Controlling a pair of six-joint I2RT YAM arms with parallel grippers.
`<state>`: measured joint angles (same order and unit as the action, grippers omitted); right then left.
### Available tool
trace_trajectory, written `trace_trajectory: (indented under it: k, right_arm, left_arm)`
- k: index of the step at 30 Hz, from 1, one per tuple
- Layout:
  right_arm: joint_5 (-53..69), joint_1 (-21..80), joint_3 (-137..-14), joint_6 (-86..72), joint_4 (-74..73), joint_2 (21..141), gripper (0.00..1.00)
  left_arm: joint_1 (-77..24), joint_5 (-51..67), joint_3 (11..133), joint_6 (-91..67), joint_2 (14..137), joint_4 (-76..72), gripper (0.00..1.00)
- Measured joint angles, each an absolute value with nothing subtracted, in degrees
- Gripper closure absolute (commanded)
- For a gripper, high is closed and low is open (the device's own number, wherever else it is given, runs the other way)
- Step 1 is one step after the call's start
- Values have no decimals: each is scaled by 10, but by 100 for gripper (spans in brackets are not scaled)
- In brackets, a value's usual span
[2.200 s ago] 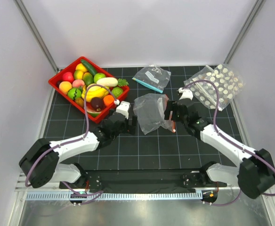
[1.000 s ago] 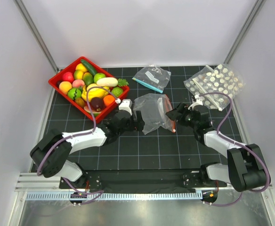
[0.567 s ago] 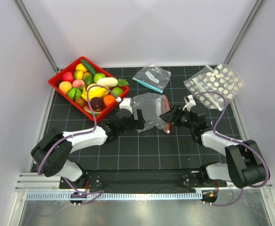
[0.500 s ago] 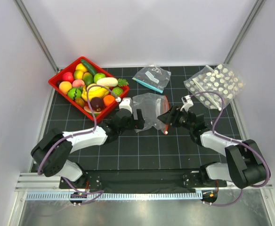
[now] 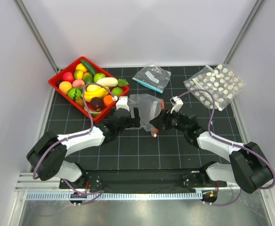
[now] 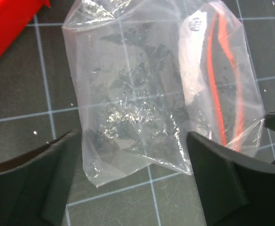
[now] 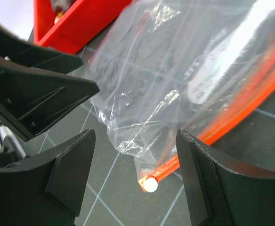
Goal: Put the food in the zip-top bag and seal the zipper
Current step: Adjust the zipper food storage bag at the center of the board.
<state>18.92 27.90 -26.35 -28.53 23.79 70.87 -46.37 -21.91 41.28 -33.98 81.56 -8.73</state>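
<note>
The zip-top bag (image 5: 144,107) lies crumpled on the black mat between both grippers, with nothing inside it. Its orange-red zipper (image 7: 231,110) ends in a white slider (image 7: 150,184). My left gripper (image 6: 135,188) is open, and the bag's (image 6: 137,94) near edge lies between its fingers without touching them. My right gripper (image 7: 137,181) is open around the zipper's end corner, and neither finger presses it. In the top view, the left gripper (image 5: 135,119) and right gripper (image 5: 161,120) flank the bag. The food (image 5: 93,89) fills a red basket (image 5: 63,70).
A clear bag with a teal strip (image 5: 151,77) lies behind the zip-top bag. A white-dotted bag (image 5: 215,84) sits at the back right. The red basket's corner (image 6: 10,23) is close to the left gripper's left side.
The right gripper has swung left to the zipper's end, and the bag has slid and bunched leftward toward the left gripper. The left gripper stayed wide open.
</note>
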Motion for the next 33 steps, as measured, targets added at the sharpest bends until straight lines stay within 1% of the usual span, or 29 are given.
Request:
trace_trajectory:
  k: [2, 3, 6, 7, 8, 9, 12, 13, 14, 16, 18, 24, 29, 32, 33]
  right_arm:
    - [169, 279, -263, -285, 231, 699, 23]
    - [158, 279, -263, -285, 228, 693, 24]
    - [124, 279, -262, -285, 219, 674, 24]
    - [112, 278, -261, -285, 215, 668, 25]
    - [94, 276, -260, -286, 208, 660, 31]
    - [75, 274, -260, -286, 201, 654, 35]
    - [54, 237, -257, -301, 187, 646, 38]
    - [58, 215, -252, -309, 190, 648, 38]
    - [67, 191, -247, -319, 195, 653, 41]
    - [93, 149, -239, -338, 210, 675, 43]
    - [122, 130, -238, -357, 223, 710, 43]
    - [204, 128, -237, -400, 275, 801, 43]
    - [245, 128, -237, -442, 340, 861, 41]
    - [274, 128, -237, -478, 402, 912, 43]
    - [282, 128, -238, -488, 422, 930, 46]
  left_arm:
    - [-464, -229, 413, -340, 815, -86, 17]
    - [-464, -234, 413, -340, 816, -83, 22]
    - [-460, -256, 417, -342, 826, -62, 24]
    - [-458, -261, 422, -343, 833, -52, 24]
    - [-454, -264, 426, -345, 840, -43, 24]
    - [-451, -267, 430, -347, 845, -34, 24]
    - [-440, -271, 431, -355, 847, -20, 25]
    - [-437, -272, 431, -357, 847, -18, 26]
    - [-434, -272, 431, -358, 847, -16, 27]
    - [-432, -272, 431, -359, 847, -16, 28]
    - [-432, -272, 431, -359, 846, -16, 29]
    - [-431, -268, 431, -359, 846, -16, 31]
    - [-430, -267, 431, -359, 846, -16, 33]
    - [-430, -263, 431, -359, 846, -16, 33]
    - [-430, -263, 431, -359, 846, -16, 33]
